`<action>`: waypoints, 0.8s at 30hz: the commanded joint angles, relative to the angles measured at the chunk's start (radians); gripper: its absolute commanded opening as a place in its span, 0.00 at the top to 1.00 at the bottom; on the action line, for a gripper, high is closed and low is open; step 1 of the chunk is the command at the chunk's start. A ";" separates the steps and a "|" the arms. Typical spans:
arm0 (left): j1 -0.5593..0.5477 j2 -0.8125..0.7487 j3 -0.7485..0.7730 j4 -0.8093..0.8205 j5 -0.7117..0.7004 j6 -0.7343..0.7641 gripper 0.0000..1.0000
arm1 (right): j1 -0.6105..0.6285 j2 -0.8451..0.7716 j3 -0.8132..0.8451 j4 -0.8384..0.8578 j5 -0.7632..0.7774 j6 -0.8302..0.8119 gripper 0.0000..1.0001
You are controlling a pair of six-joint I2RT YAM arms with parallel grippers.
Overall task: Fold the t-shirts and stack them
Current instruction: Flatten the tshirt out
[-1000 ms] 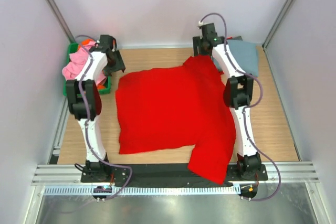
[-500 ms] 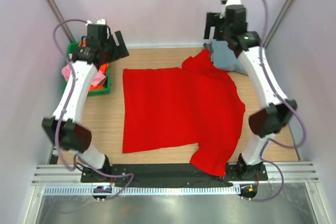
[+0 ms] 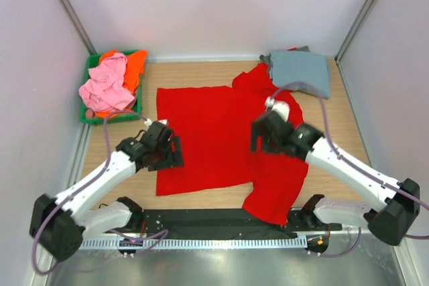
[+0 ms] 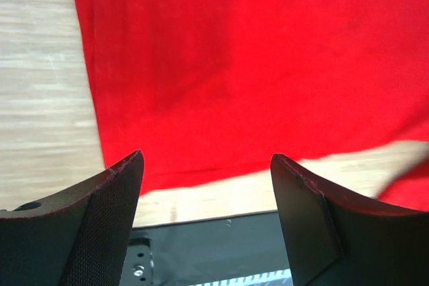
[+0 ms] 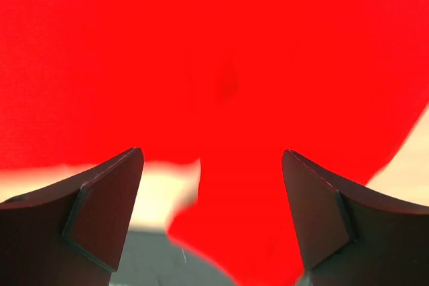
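My left pincer (image 3: 165, 151) and right pincer (image 3: 263, 136) have left the far edge of the bright red cloth t-shirt (image 3: 214, 125). They have swung back low over its near half, jaws now spread wide on nothing. The shirt's left edge has shifted slightly right and lies straighter on the surface (image 3: 348, 159).

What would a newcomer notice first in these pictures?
A bright red t-shirt lies spread across the middle of the table, one sleeve past the near edge. The left gripper and right gripper hover open over it. A green bin holding a pink shirt and an orange shirt sits far left.
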 commanded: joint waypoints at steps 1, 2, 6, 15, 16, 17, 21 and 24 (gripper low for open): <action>-0.049 -0.155 0.005 -0.003 -0.083 -0.124 0.23 | 0.237 -0.116 -0.146 -0.139 0.046 0.339 0.10; -0.055 -0.191 0.003 -0.024 -0.091 -0.127 0.23 | 0.358 -0.125 -0.179 -0.154 0.056 0.460 0.11; -0.058 -0.244 0.011 -0.072 -0.117 -0.131 0.23 | 0.637 -0.127 -0.337 -0.191 0.064 0.702 0.18; -0.063 -0.278 0.002 -0.107 -0.121 -0.157 0.23 | 0.938 -0.033 -0.466 -0.136 -0.012 0.926 0.40; -0.064 -0.278 0.002 -0.107 -0.121 -0.157 0.23 | 0.941 -0.015 -0.471 -0.124 -0.020 0.924 0.41; -0.064 -0.278 0.002 -0.109 -0.121 -0.157 0.23 | 0.945 -0.003 -0.482 -0.116 -0.022 0.924 0.41; -0.070 -0.284 0.002 -0.115 -0.129 -0.163 0.23 | 0.947 -0.021 -0.532 -0.079 -0.031 0.933 0.41; -0.076 -0.284 0.000 -0.113 -0.137 -0.167 0.23 | 0.947 -0.050 -0.586 -0.061 -0.034 0.946 0.43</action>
